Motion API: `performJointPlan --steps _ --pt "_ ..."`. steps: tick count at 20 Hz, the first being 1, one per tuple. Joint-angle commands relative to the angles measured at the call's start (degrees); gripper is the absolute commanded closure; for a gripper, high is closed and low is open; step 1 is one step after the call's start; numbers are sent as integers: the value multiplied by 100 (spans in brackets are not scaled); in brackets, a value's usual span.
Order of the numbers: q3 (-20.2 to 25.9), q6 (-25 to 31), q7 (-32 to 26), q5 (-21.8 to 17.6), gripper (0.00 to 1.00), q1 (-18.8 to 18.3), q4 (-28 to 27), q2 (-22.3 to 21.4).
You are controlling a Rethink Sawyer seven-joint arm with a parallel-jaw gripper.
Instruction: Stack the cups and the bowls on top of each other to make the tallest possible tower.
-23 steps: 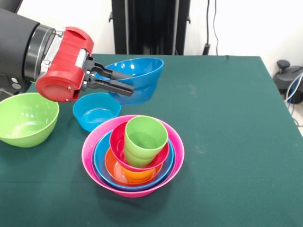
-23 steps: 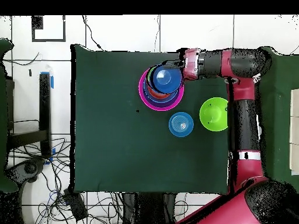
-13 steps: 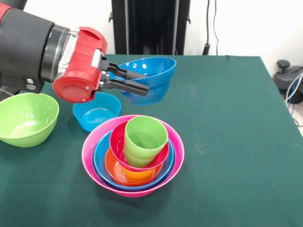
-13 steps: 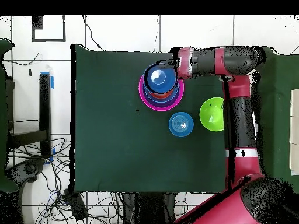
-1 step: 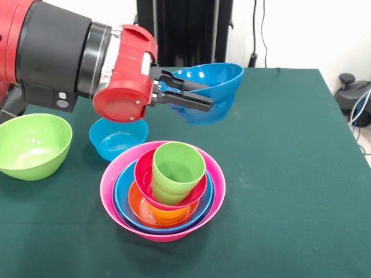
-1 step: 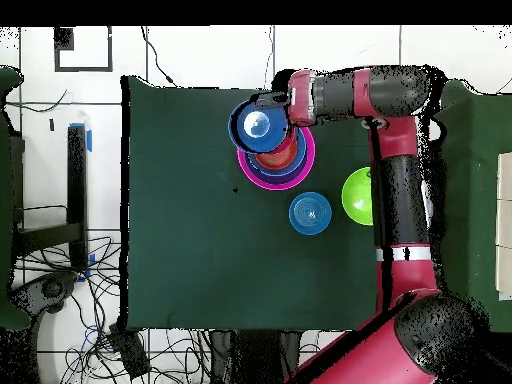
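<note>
My gripper (image 5: 207, 97) is shut on the rim of a dark blue bowl (image 5: 219, 87) and holds it tilted in the air, above and a little right of the tower. The tower's big pink bowl (image 5: 220, 184) rests on the green cloth with a blue bowl (image 5: 124, 197), an orange bowl (image 5: 165, 213) and a red-pink bowl (image 5: 141, 175) nested inside. A lime green cup (image 5: 177, 170) stands upright on top. Overhead, the held bowl (image 6: 258, 125) overlaps the edge of the pink bowl (image 6: 309, 160), with the gripper (image 6: 274, 103) beside it.
A small sky blue bowl (image 5: 117, 138) sits upright behind the tower at the left, also seen as the sky blue bowl (image 6: 310, 212) overhead. A lime green bowl (image 5: 32, 145) stands at the far left; overhead this green bowl (image 6: 356, 196) is partly under the arm.
The arm has carried the dark blue bowl rightward and slightly higher in the front view, past the tower. The tower and the two loose bowls have stayed put.
</note>
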Motion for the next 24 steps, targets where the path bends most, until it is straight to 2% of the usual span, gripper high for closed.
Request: performJointPlan --steps 1,9,10,15,24 --pt "-637 193 1000 268 100 497 -835 -25" --pt "-740 424 888 380 100 725 -1423 100" --pt "-741 533 826 364 100 796 -1634 150" --pt "-735 734 617 283 100 878 -2020 260" --pt "-697 918 449 129 100 895 -2325 366"
